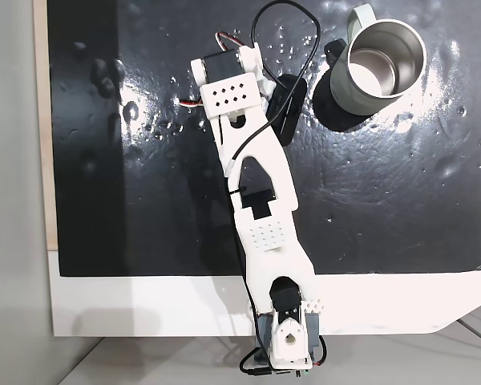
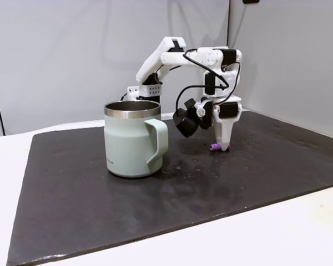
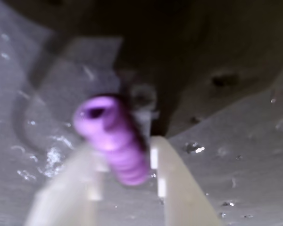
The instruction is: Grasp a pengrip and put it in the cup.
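The light-purple ribbed pengrip (image 3: 108, 127) lies between my two pale fingers in the wrist view, its open end tipped up toward the camera. My gripper (image 3: 126, 157) is closing on its other end. In a fixed view the gripper (image 2: 224, 147) points straight down with its tips at the black mat, and the pengrip (image 2: 215, 147) sticks out to the left of them. The cup (image 2: 130, 147), pale grey-green with a steel inside and a loop handle, stands upright to the left, well apart from the gripper. From above, the cup (image 1: 382, 66) is at the top right, and the arm covers the gripper.
A glossy black mat (image 1: 104, 200) covers most of the white table (image 1: 144, 309). The black wrist camera (image 2: 186, 123) hangs between the cup and the gripper. The arm's base (image 1: 287, 337) sits at the table's near edge in the view from above.
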Tool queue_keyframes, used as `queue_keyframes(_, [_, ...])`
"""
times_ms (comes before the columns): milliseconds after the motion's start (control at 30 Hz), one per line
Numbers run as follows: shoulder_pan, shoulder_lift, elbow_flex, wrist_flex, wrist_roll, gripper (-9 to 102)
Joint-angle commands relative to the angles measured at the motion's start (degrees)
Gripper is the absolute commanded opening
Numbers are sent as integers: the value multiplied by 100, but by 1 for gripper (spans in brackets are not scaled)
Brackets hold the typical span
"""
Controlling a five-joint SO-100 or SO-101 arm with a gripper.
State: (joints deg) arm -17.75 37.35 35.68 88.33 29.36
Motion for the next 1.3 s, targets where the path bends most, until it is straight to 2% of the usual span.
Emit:
queue_keyframes(0, [70, 26, -132, 176, -9, 0])
queue_keyframes(167, [158, 650, 105, 202, 26, 0])
queue_keyframes(500, [123, 3533, 1151, -26, -378, 0])
queue_keyframes(733, [571, 4825, 1292, 18, -686, 0])
queue_keyframes(1000, [1477, 5019, 1406, 580, -1195, 0])
queue_keyframes(1267, [2628, 4359, 466, 809, -1837, 0])
